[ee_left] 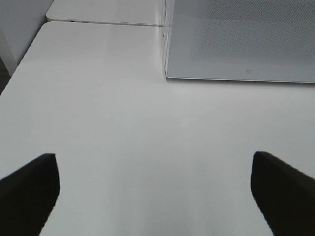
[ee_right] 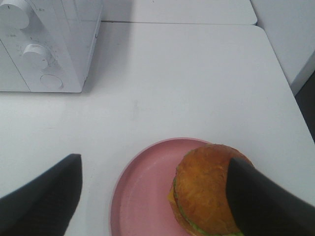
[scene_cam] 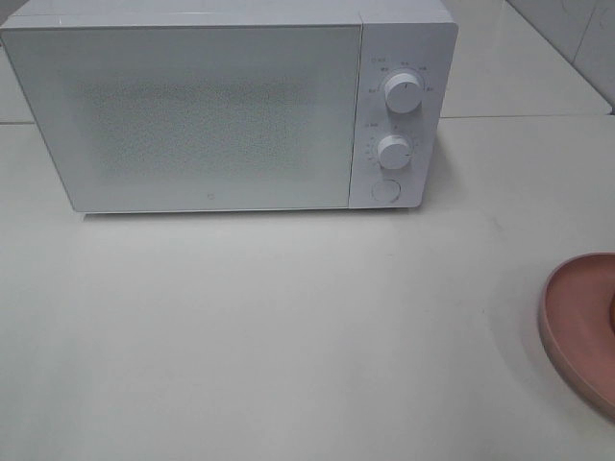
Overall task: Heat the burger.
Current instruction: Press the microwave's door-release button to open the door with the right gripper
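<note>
— Pale tabletop, boxy white microwave shut. Where to reach?
— Round golden-bun burger on round pink plate, right of microwave, likely staged for right gripper, spread wide above it. Left gripper gaping too, empty.

plate cut off, burger partly hidden

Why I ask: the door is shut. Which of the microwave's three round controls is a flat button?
The bottom button, under the upper dial and lower dial: flat, they protrude.
</note>
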